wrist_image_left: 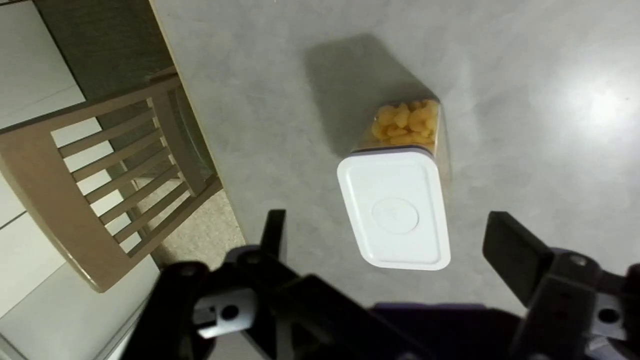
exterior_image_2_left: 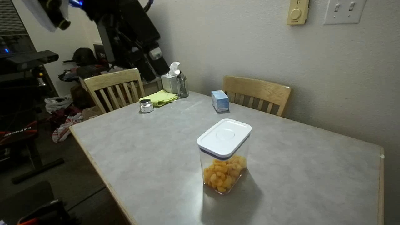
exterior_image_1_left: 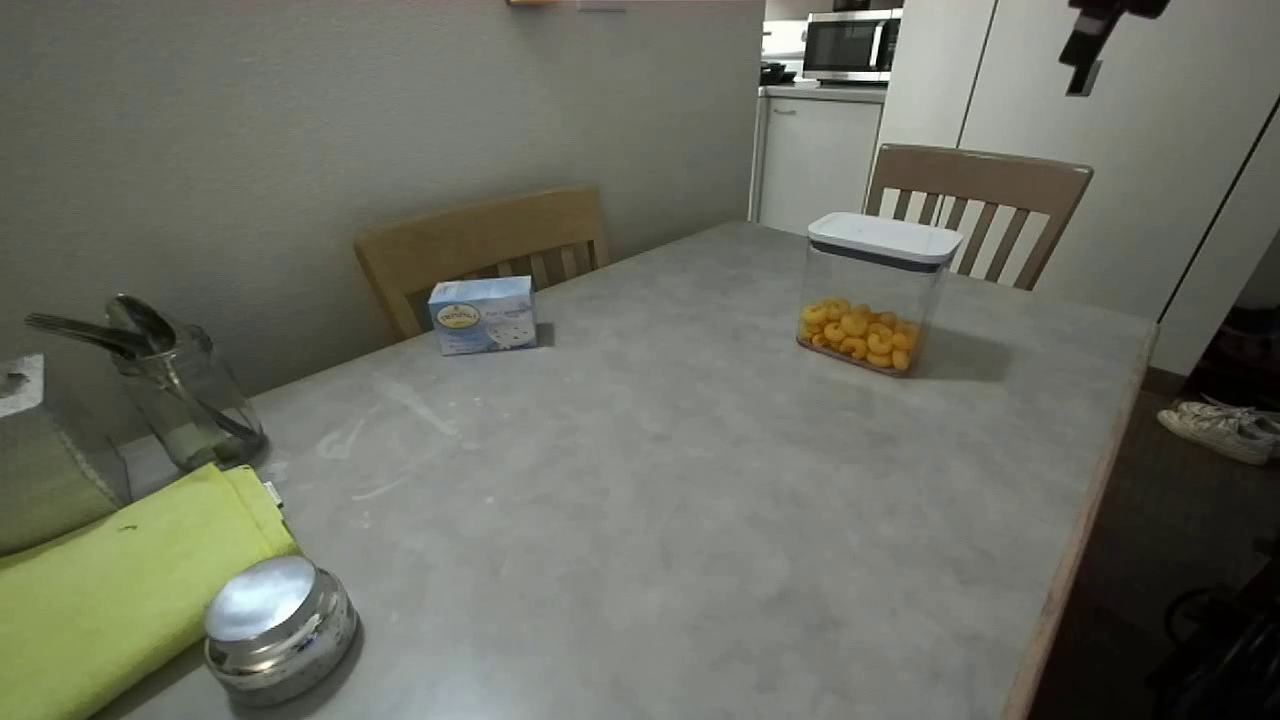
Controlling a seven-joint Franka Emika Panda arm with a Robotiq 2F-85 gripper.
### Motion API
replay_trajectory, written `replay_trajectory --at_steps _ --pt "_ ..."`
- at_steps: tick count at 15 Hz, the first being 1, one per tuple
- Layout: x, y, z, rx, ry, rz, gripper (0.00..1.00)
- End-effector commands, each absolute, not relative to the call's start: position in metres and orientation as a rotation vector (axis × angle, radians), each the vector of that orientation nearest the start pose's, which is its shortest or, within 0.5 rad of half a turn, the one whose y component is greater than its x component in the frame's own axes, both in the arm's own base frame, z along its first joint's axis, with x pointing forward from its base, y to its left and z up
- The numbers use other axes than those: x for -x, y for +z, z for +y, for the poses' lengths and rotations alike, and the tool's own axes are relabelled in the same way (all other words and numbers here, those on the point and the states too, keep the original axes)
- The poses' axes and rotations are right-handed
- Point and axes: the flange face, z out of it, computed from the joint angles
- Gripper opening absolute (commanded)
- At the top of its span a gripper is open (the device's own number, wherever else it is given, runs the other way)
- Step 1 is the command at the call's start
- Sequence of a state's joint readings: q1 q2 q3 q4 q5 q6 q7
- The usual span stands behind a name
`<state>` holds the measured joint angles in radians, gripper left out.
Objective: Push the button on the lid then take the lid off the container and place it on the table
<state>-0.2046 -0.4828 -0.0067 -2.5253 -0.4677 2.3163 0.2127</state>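
Observation:
The clear container (exterior_image_1_left: 868, 282) with orange pieces stands upright on the grey table (exterior_image_1_left: 640, 520). It also shows in an exterior view (exterior_image_2_left: 240, 164) and in the wrist view (wrist_image_left: 406, 124). The flat white lid (exterior_image_1_left: 885, 237) sits on the container; it also shows in an exterior view (exterior_image_2_left: 208, 143) and in the wrist view (wrist_image_left: 385, 172). The round button (exterior_image_2_left: 225, 134) lies flush-looking in the lid's centre, also in the wrist view (wrist_image_left: 395, 215). My gripper (wrist_image_left: 389, 225) is open and empty, above and apart from the lid. In an exterior view my gripper (exterior_image_2_left: 155, 71) hangs high above the table.
A blue-white box (exterior_image_1_left: 485, 316) stands near the wall edge. A silver round jar (exterior_image_1_left: 280, 630), a yellow-green cloth (exterior_image_1_left: 140, 590), a glass jar with cutlery (exterior_image_1_left: 190, 400) and a tissue box (exterior_image_2_left: 169, 83) stand at one end. Chairs (wrist_image_left: 120, 160) stand against the table edges.

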Motion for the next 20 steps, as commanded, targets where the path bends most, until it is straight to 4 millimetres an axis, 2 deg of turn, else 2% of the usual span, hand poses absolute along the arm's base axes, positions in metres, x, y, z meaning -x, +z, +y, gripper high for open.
replay_trajectory --at_steps 1,6,7,8,12,16,20 --pt "-0.434 0.452 -0.127 3.476 -0.509 0.344 1.00" --pt "-0.466 0.437 -0.160 3.406 -0.628 0.375 1.00" --pt "-0.467 0.445 -0.161 3.419 -0.721 0.359 1.00" --pt "-0.455 0.442 -0.150 3.409 -0.639 0.363 1.00" --pt "-0.464 0.447 -0.158 3.409 -0.694 0.358 1.00" --pt "-0.482 0.436 -0.159 3.361 -0.487 0.251 1.00" --pt "-0.501 0.439 -0.176 3.311 -0.311 0.097 1.00"
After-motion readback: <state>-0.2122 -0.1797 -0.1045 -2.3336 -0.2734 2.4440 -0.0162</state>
